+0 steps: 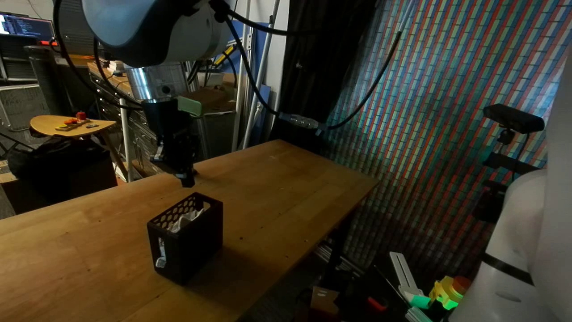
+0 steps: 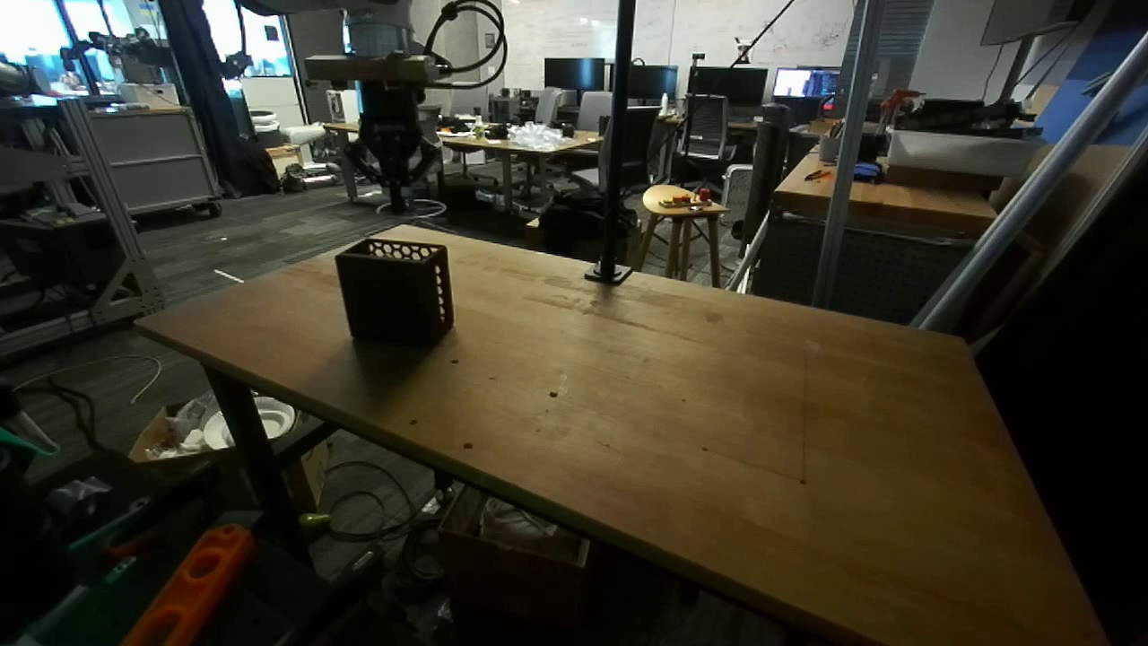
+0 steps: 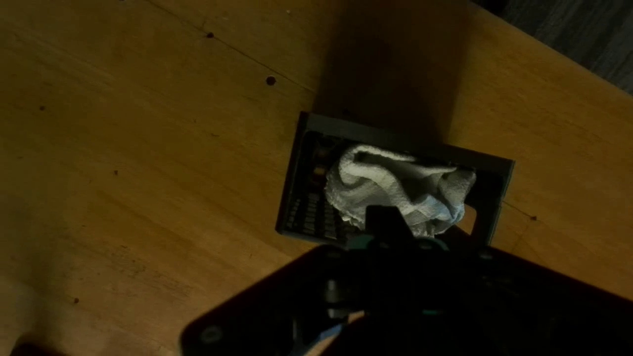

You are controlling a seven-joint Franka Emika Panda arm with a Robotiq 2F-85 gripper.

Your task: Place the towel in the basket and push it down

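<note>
The black basket (image 1: 201, 243) stands upright on the wooden table. It also shows in an exterior view (image 2: 390, 296) and in the wrist view (image 3: 292, 185). The light grey-white towel (image 3: 378, 180) lies crumpled inside the basket, and part of it shows over the rim and through an end opening in an exterior view (image 1: 185, 220). Elsewhere the basket walls hide it. My gripper (image 1: 187, 181) is above the basket, apart from it and from the towel. Its fingertips are together with nothing between them, as seen in an exterior view (image 2: 395, 199) and the wrist view (image 3: 385, 217).
The wooden table (image 2: 673, 422) has a table edge close to the basket. A black post (image 2: 610, 269) rises from the table's far side. Cables (image 1: 259, 94) hang from the arm. A stool (image 2: 682, 205) and desks stand beyond the table.
</note>
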